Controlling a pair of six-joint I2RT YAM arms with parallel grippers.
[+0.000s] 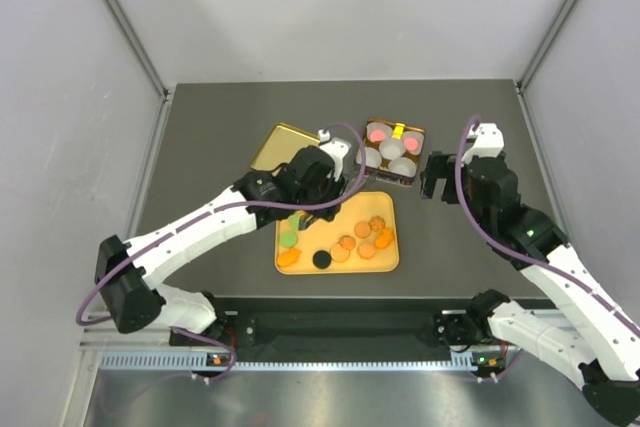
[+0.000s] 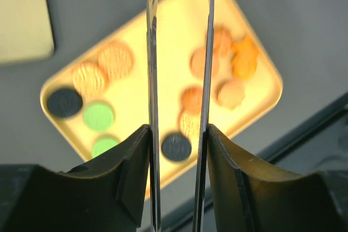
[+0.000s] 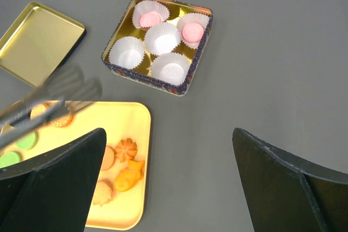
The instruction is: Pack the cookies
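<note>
Cookies lie on a yellow tray (image 1: pixel 385 202): an orange-brown cluster (image 1: pixel 365 240), a green one (image 1: pixel 288 238) and a black one (image 1: pixel 322 259). My left gripper (image 1: pixel 315 187) hovers over the tray's far left, shut on metal tongs (image 2: pixel 151 52). The tong blades stand apart with nothing between them, reaching past the tray's back edge. The square tin (image 1: pixel 393 179) holds white paper cups, two with pink cookies (image 3: pixel 149 20) (image 3: pixel 192 32). My right gripper (image 1: pixel 435 187) is open and empty, right of the tray, near the tin.
The tin's gold lid (image 1: pixel 278 147) lies left of the tin, behind the tray. The left wrist view shows more cookies: orange-brown discs (image 2: pixel 115 60), green ones (image 2: pixel 98 116), a fish shape (image 2: pixel 244 58). White walls enclose the dark table (image 1: pixel 200 147).
</note>
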